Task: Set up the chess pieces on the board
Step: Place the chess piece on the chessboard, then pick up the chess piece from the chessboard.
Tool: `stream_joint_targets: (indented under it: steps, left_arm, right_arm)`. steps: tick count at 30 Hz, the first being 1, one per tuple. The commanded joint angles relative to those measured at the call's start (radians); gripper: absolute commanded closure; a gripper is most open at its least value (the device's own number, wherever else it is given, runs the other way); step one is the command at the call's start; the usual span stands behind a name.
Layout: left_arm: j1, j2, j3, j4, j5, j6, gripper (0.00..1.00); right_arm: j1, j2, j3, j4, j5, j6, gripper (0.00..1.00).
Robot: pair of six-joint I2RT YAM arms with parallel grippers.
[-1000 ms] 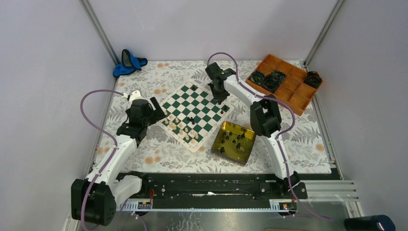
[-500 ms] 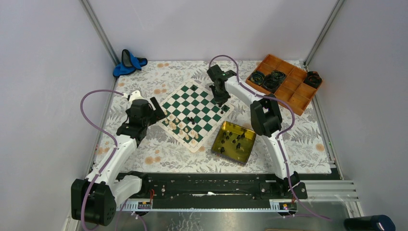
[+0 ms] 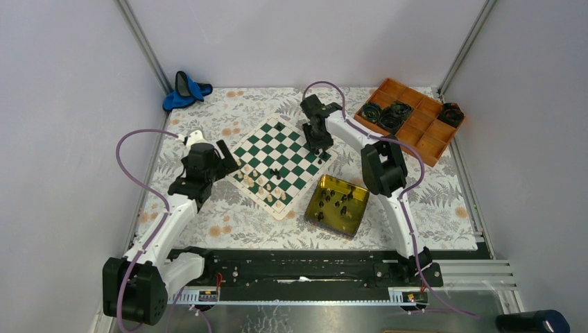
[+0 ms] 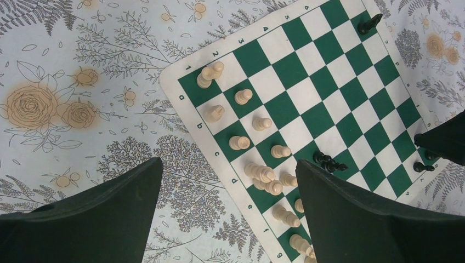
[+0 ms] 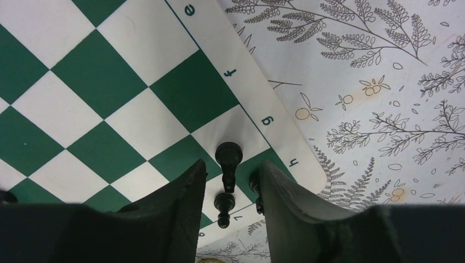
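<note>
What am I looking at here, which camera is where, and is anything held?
Two robot arms are bolted side by side at the near edge. The overhead picture shows both; the other two come from a camera on each wrist, looking past its own dark fingers. On the floral cloth lie a green-and-white chessboard, a yellow tin holding black pieces, and an orange compartment tray. Cream pieces stand on the board's side nearest the left arm. The left gripper hovers open, empty. The right gripper is open around a black piece at the board's edge, with gaps either side; nothing is held.

Floral cloth (image 3: 444, 201) bears an orange compartment tray (image 3: 423, 143), a yellow tin (image 3: 333, 223) and a blue object (image 3: 182, 94).
</note>
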Motion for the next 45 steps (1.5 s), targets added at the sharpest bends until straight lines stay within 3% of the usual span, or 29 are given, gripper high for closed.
stream_joint_targets:
  steps: [1,10,23,33,45]
  left_arm:
    - [-0.005,0.010,0.006,0.050,0.005,0.015,0.01]
    - [-0.005,0.025,0.019,0.052,0.000,0.017,0.01]
    - [-0.005,0.050,0.024,0.067,0.001,0.011,0.01]
    - [-0.006,0.053,0.017,0.072,0.001,0.011,0.01]
    - [-0.005,0.045,0.011,0.071,0.003,0.015,0.01]
  right_arm:
    - [-0.008,-0.041,0.001,0.030,-0.015,-0.024,0.50]
    - [-0.005,-0.112,-0.003,0.078,-0.007,-0.049,0.46]
    - [0.108,-0.285,-0.180,0.246,-0.054,-0.118,0.43]
    - [0.261,-0.260,-0.273,0.321,-0.074,-0.105,0.40]
    - [0.307,-0.209,-0.263,0.321,-0.091,-0.092,0.41]
